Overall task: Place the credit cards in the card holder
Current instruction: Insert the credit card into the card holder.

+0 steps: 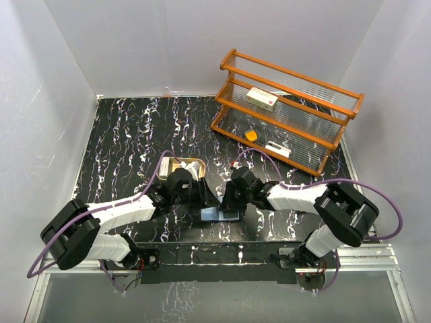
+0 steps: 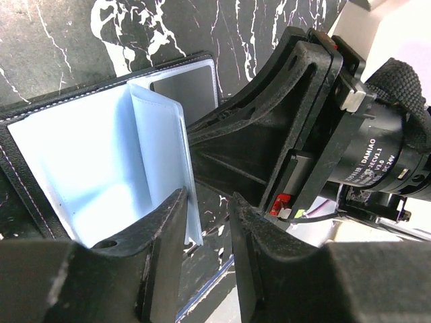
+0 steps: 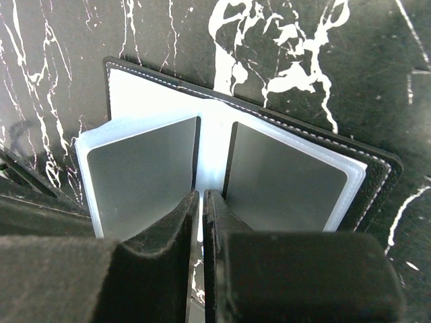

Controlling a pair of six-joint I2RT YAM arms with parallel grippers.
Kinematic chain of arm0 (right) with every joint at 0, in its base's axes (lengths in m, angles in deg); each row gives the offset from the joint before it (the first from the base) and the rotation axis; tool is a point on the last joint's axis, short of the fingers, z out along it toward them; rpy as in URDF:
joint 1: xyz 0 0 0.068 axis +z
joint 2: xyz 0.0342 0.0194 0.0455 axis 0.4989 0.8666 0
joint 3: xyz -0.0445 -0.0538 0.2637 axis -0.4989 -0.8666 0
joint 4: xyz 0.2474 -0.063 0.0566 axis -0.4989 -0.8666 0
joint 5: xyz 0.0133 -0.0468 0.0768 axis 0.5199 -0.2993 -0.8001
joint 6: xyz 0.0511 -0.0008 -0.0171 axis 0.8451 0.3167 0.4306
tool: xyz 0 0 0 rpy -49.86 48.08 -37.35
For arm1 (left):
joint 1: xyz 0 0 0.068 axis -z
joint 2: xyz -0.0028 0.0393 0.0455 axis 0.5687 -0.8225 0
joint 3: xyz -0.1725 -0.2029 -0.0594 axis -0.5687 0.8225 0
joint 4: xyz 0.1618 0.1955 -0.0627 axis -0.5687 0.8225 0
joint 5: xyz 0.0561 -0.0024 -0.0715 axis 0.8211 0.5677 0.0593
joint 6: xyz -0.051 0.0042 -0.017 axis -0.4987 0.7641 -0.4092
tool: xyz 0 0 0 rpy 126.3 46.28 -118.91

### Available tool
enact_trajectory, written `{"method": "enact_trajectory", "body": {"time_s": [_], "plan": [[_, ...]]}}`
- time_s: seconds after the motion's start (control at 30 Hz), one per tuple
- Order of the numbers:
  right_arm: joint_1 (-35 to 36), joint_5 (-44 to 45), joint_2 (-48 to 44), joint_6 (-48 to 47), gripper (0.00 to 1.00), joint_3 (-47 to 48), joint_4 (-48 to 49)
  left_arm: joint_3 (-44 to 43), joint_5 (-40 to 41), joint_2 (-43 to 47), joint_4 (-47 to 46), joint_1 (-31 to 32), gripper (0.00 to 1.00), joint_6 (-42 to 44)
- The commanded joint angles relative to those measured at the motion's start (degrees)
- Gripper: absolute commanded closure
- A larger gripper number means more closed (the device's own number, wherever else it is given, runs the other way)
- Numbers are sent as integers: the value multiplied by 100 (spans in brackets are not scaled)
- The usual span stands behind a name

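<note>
The card holder (image 1: 219,214) lies open on the black marbled table between both arms, pale blue inside up (image 2: 74,155). Two grey credit cards (image 3: 145,175) (image 3: 286,182) sit in its clear sleeves either side of the fold; one also shows in the left wrist view (image 2: 185,87). A pale sleeve page (image 2: 161,148) stands upright. My right gripper (image 3: 202,195) is nearly shut at the fold and seems to pinch that thin page; its body also shows in the left wrist view (image 2: 269,134). My left gripper (image 2: 209,202) is open, its jaws astride the page's lower corner, which rests against one finger.
A tan oval tray (image 1: 195,161) holding pale flat items stands just behind the left gripper. A wooden two-shelf rack (image 1: 289,111) at the back right holds a white-and-red box (image 1: 262,99), an orange object (image 1: 251,135) and a small white box (image 1: 277,149).
</note>
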Motion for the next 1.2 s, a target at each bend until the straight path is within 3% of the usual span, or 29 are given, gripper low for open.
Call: {"method": "enact_trajectory", "body": {"time_s": [0.0, 0.33, 0.8, 1.17], "plan": [[30, 416, -274, -170, 92, 67, -266, -225, -160, 46, -93, 21, 71, -17], [30, 498, -272, -169, 88, -38, -121, -287, -246, -186, -140, 34, 83, -13], [30, 1112, -917, -347, 77, 78, -719, -517, -467, -650, -286, 57, 67, 3], [30, 2301, -1795, -448, 70, 436, -1997, -751, -560, -920, -377, 96, 63, 70]]}}
